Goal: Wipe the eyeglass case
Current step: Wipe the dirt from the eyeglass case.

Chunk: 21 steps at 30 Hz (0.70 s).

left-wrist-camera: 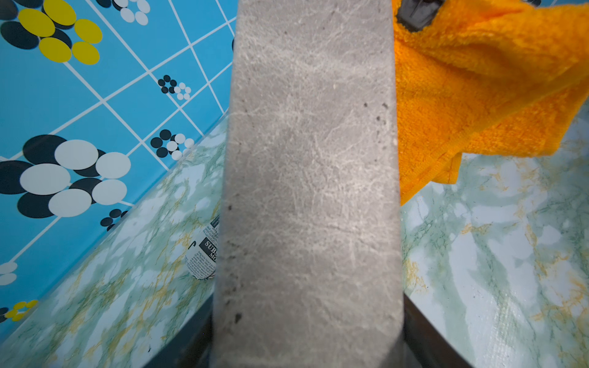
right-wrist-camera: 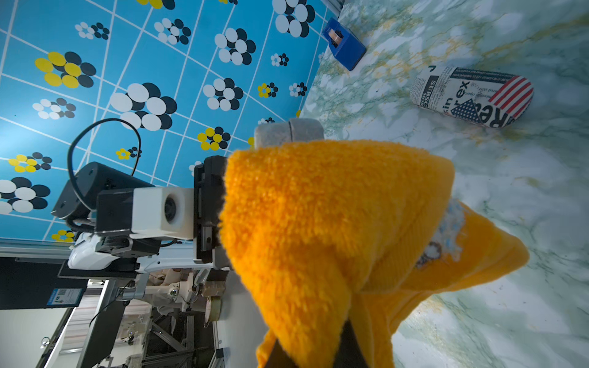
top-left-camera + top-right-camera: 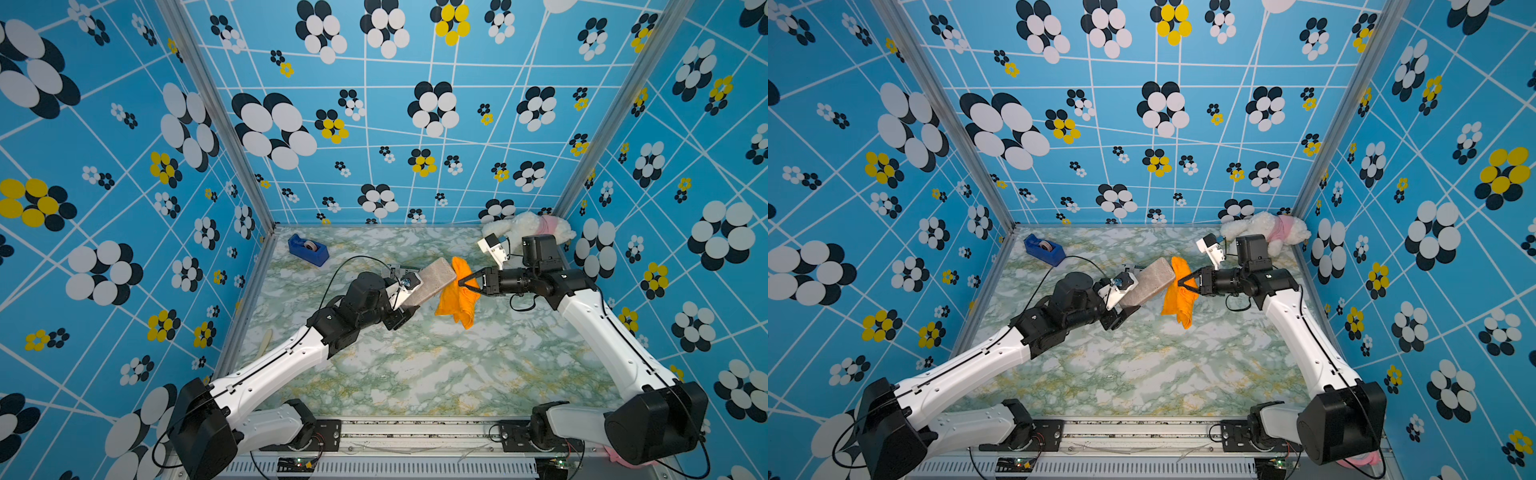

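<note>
A grey, scuffed eyeglass case [image 3: 434,276] [image 3: 1152,278] is held up off the table, and my left gripper [image 3: 409,297] [image 3: 1125,301] is shut on its near end. It fills the middle of the left wrist view as a long grey slab [image 1: 312,175], with a dark finger on each side at its base. My right gripper [image 3: 465,282] [image 3: 1185,282] is shut on an orange cloth [image 3: 455,303] [image 3: 1177,303] [image 1: 478,95]. The cloth rests against the case's far end and hangs down below it. In the right wrist view the cloth [image 2: 318,223] covers most of the case [image 2: 288,132].
A second case with newspaper print and a flag [image 2: 471,95] [image 1: 204,255] lies on the marble-pattern table behind the held one. A blue tape dispenser [image 3: 308,248] [image 3: 1044,248] sits at the back left. A white plush toy [image 3: 528,228] [image 3: 1266,228] lies in the back right corner.
</note>
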Available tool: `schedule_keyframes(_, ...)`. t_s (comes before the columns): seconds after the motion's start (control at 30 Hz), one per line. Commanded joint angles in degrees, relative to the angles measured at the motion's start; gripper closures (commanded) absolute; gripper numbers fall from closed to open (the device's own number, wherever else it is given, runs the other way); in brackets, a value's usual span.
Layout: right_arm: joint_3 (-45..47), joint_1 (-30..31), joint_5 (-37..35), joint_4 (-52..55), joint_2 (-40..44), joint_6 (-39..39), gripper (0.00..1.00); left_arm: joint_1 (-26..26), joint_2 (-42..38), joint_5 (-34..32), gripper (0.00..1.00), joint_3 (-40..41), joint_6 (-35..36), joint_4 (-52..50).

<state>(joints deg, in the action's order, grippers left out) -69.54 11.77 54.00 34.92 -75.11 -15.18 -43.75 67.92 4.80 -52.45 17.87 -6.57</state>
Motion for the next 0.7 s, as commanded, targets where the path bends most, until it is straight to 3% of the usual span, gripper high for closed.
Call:
schedule_keyframes(0.0, -2.81, 0.74, -0.39, 1.62, -1.97, 3.47, 1.0, -3.74, 0.65, 1.84, 0.98, -1.66, 5.29, -2.73)
schedule_keyframes(0.33, -8.79, 1.24, -13.85, 13.77, -1.33, 11.72, 1.0, -3.85, 1.86, 0.97, 0.98, -1.41, 6.16, -2.7)
schedule_keyframes(0.53, -7.28, 0.43, -15.32, 12.24, -1.35, 11.04, 1.0, -4.15, 2.06, 2.82, 0.98, -1.76, 5.42, -3.48)
schedule_keyframes(0.67, -6.42, -0.08, -11.64, 8.95, -3.71, 9.1, 1.0, -4.44, 2.3, 3.15, 0.98, -2.06, 5.69, -4.56)
